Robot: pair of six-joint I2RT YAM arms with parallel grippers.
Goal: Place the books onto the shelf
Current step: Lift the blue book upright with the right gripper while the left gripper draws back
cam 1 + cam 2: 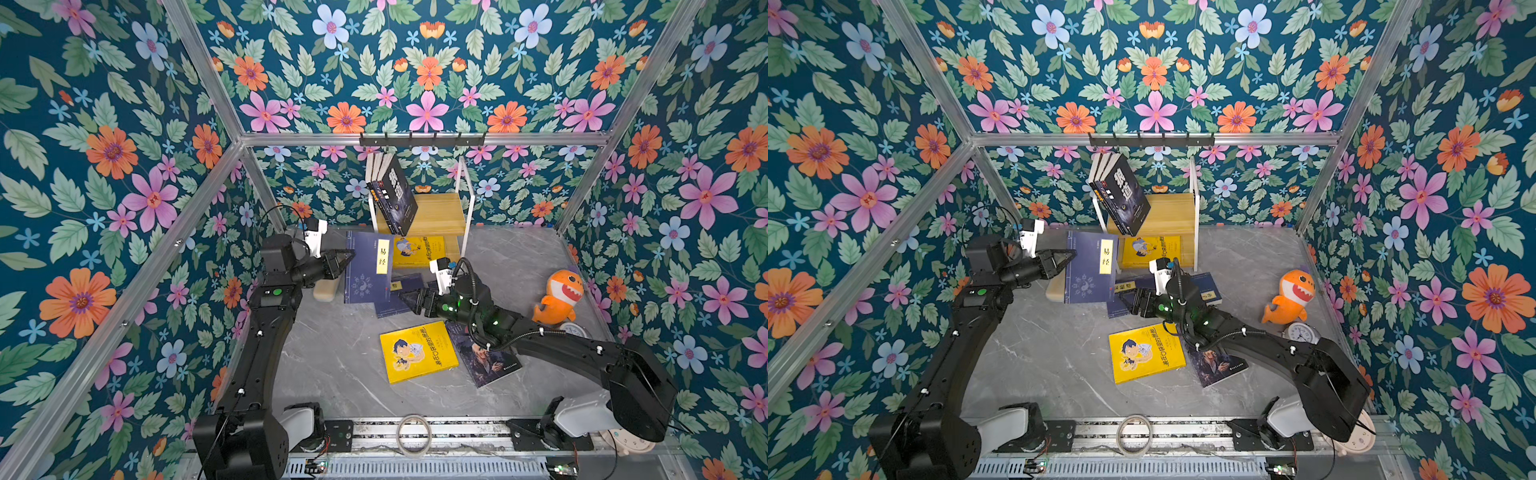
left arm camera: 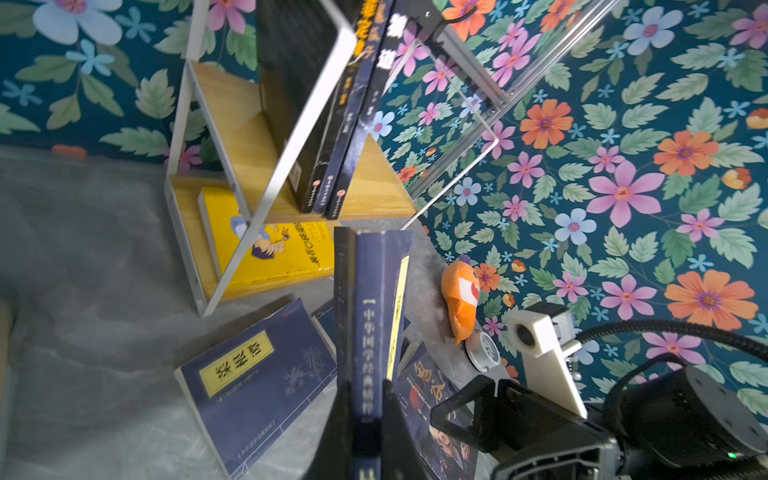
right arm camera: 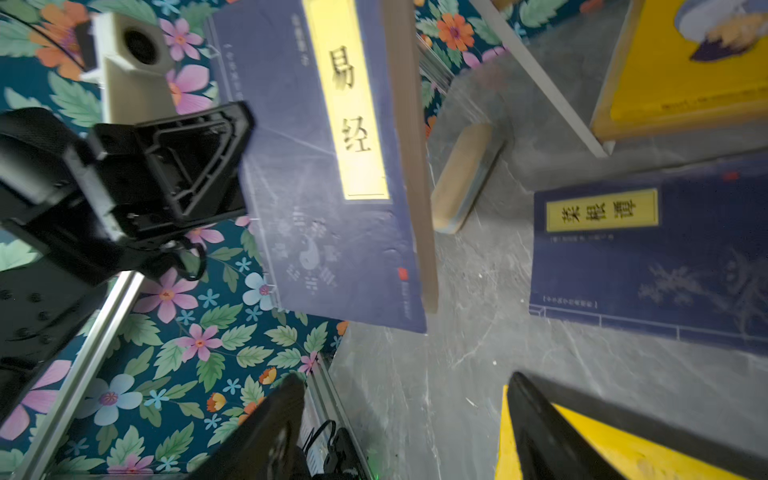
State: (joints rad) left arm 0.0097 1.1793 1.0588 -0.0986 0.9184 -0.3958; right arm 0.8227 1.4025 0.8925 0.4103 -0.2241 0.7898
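L gripper [image 1: 352, 254] clamps navy book [image 1: 368, 270], R gripper [image 1: 404, 298] jaws apart

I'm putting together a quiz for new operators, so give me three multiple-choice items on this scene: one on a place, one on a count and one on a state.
1. Where on the two-tier wooden shelf with white metal frame does the bright yellow cartoon-boy book lie?
A. upper board
B. lower board
C. on top of the frame

2. How many dark books stand on the upper board?
A. one
B. six
C. three

3. What is the left pincer doing?
A. shut on the navy book with yellow title label
B. open above the table
C. shut with nothing in it

Answers:
1. B, because the yellow book lies flat beneath the upper board.
2. C, because the left wrist view shows three spines side by side.
3. A, because it clamps that book at the spine and holds it up.
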